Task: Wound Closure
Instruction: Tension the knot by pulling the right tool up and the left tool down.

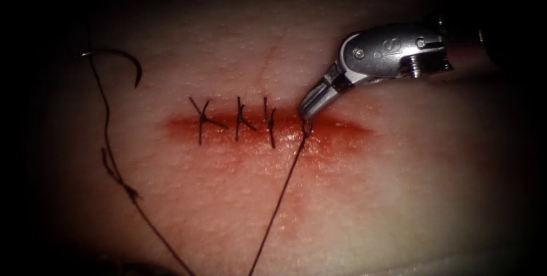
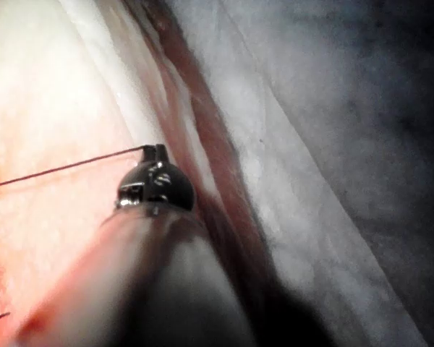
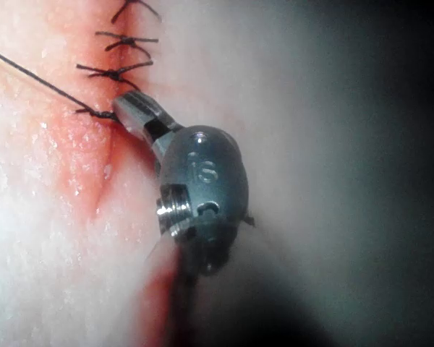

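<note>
My right tool (image 1: 307,113) reaches in from the right, its jaws shut on the thread (image 1: 279,196) where it leaves the cut (image 1: 342,130) at the fourth stitch site. In the right wrist view the same tool (image 3: 126,108) pinches the thread (image 3: 36,76) at the wound edge. My left tool (image 2: 155,152) is shut on a taut length of thread (image 2: 65,168). The curved needle (image 1: 122,59) lies free on the tissue (image 1: 399,196) far to the left of the cut, held by neither tool and not in the tissue.
Three tied stitches (image 1: 240,117) cross the cut left of my right tool. Red fluid (image 1: 330,145) stains the wound edges. A slack thread with a small knot (image 1: 117,176) trails from the needle down the left. Pale cloth (image 2: 311,181) borders the tissue.
</note>
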{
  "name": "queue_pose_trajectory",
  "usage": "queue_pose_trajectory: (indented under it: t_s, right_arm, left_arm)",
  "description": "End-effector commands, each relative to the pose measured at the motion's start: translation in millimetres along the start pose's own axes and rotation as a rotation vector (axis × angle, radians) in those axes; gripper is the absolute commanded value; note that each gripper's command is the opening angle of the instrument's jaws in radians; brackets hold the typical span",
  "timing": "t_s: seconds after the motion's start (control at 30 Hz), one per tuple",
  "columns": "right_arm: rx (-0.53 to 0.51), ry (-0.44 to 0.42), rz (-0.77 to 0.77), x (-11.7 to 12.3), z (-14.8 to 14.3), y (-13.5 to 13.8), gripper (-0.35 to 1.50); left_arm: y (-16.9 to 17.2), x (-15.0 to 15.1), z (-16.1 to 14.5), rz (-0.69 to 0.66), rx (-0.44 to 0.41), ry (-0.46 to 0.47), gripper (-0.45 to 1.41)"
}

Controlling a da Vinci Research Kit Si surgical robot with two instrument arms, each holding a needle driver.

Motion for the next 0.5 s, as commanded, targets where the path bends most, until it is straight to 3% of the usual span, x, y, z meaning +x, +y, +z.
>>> queue_pose_trajectory:
  t_s: [0.03,0.5]
  right_arm:
    - [-0.005,0.003,-0.003,-0.2,0.6,0.6,-0.35]
    - [-0.132,-0.066,0.048,-1.4,0.0,2.3,-0.35]
  left_arm:
    - [0.2,0.2,0.6,0.000,-0.011,0.013,-0.45]
    - [3.0,3.4,0.2,0.043,-0.200,0.143,-0.45]
